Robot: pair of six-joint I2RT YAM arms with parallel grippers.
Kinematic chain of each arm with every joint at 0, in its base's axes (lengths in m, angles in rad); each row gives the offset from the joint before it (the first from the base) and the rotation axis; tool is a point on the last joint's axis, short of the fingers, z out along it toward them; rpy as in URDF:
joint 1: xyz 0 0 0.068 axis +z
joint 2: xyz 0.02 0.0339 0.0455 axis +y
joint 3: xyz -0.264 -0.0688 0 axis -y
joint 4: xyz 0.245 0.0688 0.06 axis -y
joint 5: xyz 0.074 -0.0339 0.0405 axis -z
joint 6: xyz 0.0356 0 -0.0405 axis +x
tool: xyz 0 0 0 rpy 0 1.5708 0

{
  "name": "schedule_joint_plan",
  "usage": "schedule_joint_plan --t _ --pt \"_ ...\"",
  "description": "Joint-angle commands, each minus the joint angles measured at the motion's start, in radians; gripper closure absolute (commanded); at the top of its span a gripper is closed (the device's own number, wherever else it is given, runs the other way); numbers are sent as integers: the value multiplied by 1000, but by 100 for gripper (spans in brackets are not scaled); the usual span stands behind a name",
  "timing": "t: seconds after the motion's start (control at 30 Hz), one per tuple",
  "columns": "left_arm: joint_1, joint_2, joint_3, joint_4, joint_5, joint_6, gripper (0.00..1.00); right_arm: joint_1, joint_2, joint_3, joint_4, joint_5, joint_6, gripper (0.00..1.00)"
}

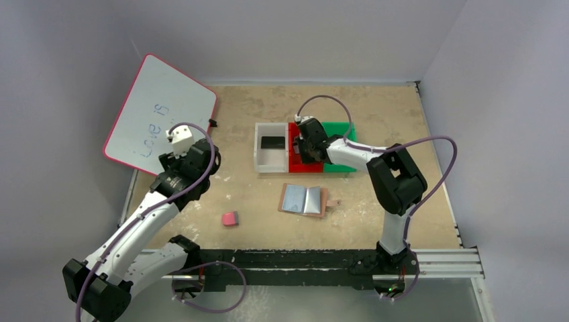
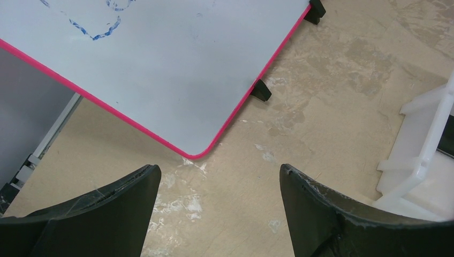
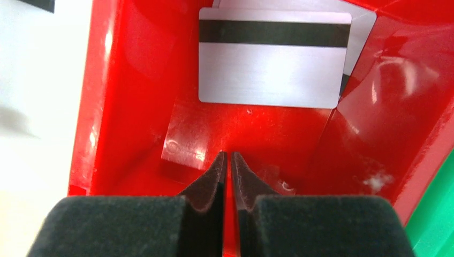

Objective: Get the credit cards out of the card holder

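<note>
The tan card holder (image 1: 303,199) lies open on the table, its pale blue-grey sleeves facing up. A silver-grey credit card with a dark stripe (image 3: 270,64) lies inside the red bin (image 3: 134,80), with another card's edge (image 3: 360,32) showing beneath it. A black card (image 1: 272,142) lies in the white bin (image 1: 263,161). My right gripper (image 3: 226,156) hovers over the red bin, also seen in the top view (image 1: 305,151), jaws shut and empty. My left gripper (image 2: 219,171) is open and empty above bare table, away from the holder.
A pink-framed whiteboard (image 2: 160,59) leans at the back left, its corner just ahead of my left gripper. A green bin (image 1: 339,131) adjoins the red one. A pink-and-grey eraser (image 1: 230,219) lies left of the holder.
</note>
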Motion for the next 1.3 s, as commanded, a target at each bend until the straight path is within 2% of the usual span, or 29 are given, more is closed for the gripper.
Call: schedule_joint_plan --t 0.0,0.37,0.7,1.27 --pt "7 3 9 6 -21 7 18 5 15 54 4 27 24 92" --pt "7 10 12 4 -20 8 18 8 66 82 11 34 41 91" --pt "7 13 11 5 -18 9 18 8 94 88 69 145 113 90" --pt "7 19 11 3 -17 10 18 8 133 120 129 191 158 89"
